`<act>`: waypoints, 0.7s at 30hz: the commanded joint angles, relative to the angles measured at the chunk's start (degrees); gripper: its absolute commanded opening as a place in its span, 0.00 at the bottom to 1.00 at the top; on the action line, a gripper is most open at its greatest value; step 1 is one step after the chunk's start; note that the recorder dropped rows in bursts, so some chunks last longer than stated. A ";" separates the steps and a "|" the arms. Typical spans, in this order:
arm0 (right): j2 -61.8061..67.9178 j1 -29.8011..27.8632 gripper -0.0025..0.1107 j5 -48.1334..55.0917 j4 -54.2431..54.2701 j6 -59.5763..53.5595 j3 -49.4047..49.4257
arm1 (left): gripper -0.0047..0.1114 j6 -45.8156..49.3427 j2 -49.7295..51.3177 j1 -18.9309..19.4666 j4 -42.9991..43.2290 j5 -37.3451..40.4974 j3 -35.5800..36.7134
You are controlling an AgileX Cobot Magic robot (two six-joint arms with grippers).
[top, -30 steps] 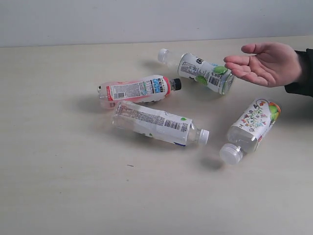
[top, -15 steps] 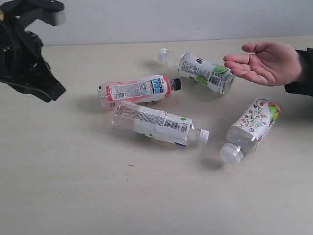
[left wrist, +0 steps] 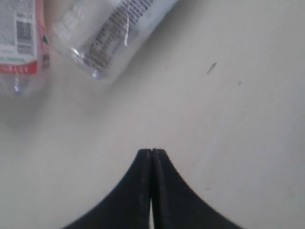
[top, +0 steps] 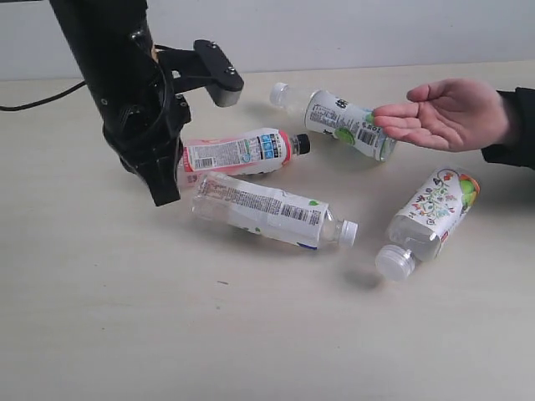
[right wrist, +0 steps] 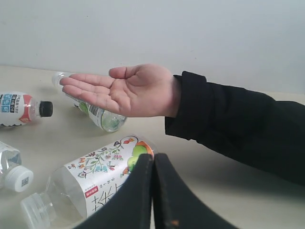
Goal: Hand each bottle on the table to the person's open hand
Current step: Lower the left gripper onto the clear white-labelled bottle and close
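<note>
Pink-label bottle (top: 238, 153) lies on the table (top: 125, 317) w/ three others, none handed over yet. L gripper (top: 165, 197) sits by its base, jaws pressed together, empty; touching it or not, can't tell. R gripper (right wrist: 153, 160) also closed, empty. Approach step, I reckon. Next: open L, straddle the bottle, carry to the open hand (top: 447, 115).

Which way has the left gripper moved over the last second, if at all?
Yes. The left gripper has swung in from the view's left edge, rightward and down, and now sits by the base of the pink-labelled bottle, which has stayed put.
</note>
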 commanded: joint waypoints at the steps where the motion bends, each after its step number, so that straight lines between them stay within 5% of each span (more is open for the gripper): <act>1: -0.35 -0.32 0.02 -0.32 0.04 -0.18 0.26 | 0.04 11.27 0.37 -0.38 0.00 -8.59 -1.15; 5: -0.35 -0.32 0.02 -0.32 0.04 -0.18 0.26 | 0.13 21.83 0.37 -0.50 -1.48 -12.47 -1.15; 11: -0.35 -0.32 0.02 -0.32 0.04 -0.18 0.26 | 0.54 30.86 0.37 -3.41 -1.70 -15.72 -1.15; 14: -0.35 -0.32 0.02 -0.32 0.04 -0.18 0.26 | 0.66 31.53 0.37 -5.58 -1.70 -17.93 -1.15; 21: -0.35 -0.32 0.02 -0.32 0.04 -0.18 0.26 | 0.69 31.53 1.43 -9.85 -1.82 -19.13 -1.15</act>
